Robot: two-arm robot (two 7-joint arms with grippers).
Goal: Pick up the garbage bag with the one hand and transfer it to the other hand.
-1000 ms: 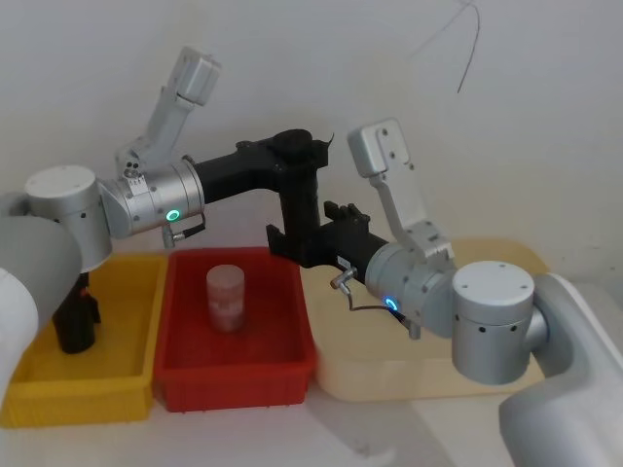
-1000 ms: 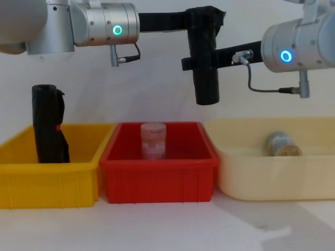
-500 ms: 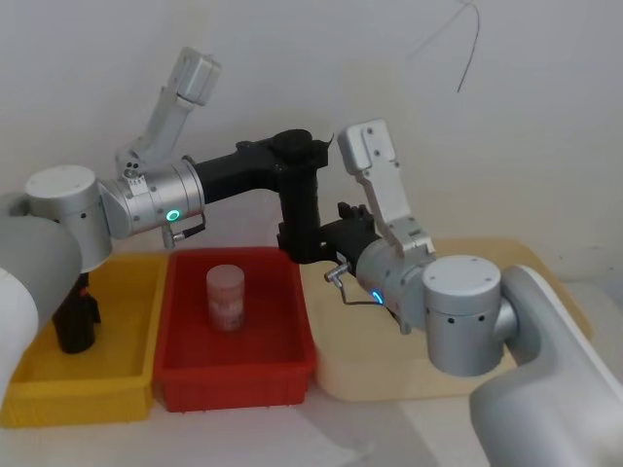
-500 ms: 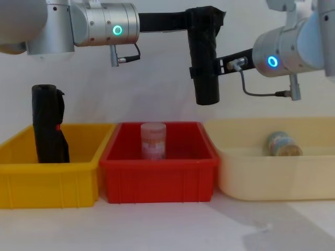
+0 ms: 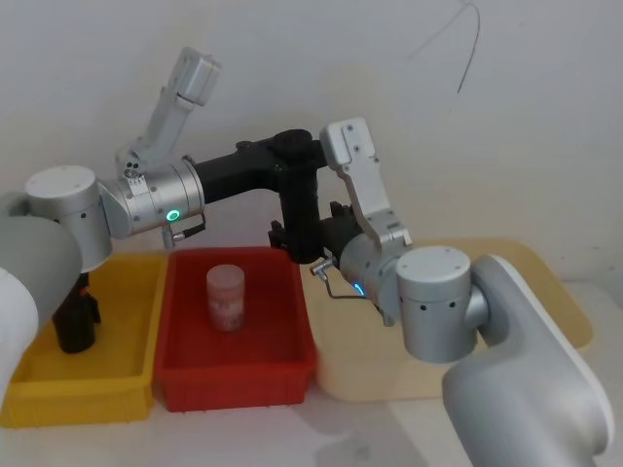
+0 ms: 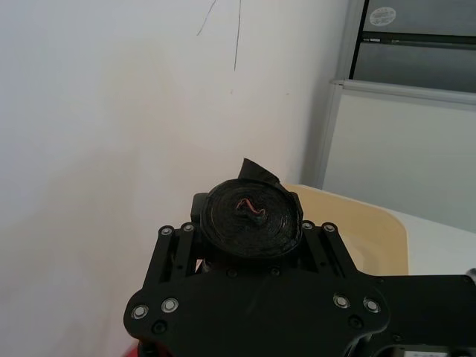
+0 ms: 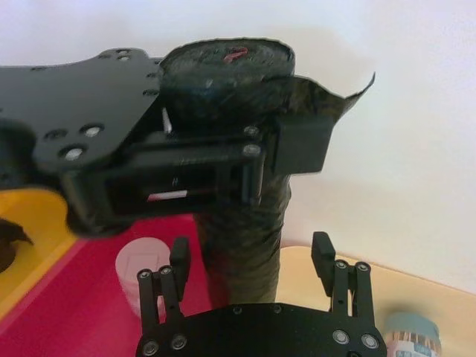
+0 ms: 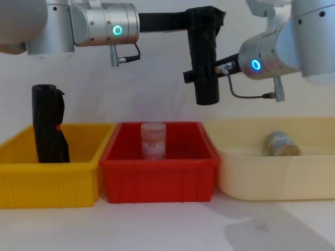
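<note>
Three open plastic bins stand side by side on the white tabletop [image 8: 157,230]. The cream bin [image 8: 272,180], largest and farthest to the robot's right, holds a small can [image 8: 282,144] lying on its side. The red bin [image 8: 157,180] in the middle holds an upright pale pink cylindrical jar [image 8: 153,140]. The yellow bin [image 8: 49,183] on the left holds a black object with a small red mark [image 8: 48,124], standing upright against the back wall. Above the red bin, clear of everything in the bins, hangs the garbage bag [image 8: 203,57], a tall matte black plastic roll held upright in the air. The left end effector [image 7: 216,167], on the silver arm with the green-lit ring, is pinching the roll near its uneven top end. The right end effector [image 7: 253,256], on the arm with the blue-lit ring, reaches in from the right at the roll's lower half, its two fingers spread on either side of it and not closed on it.
</note>
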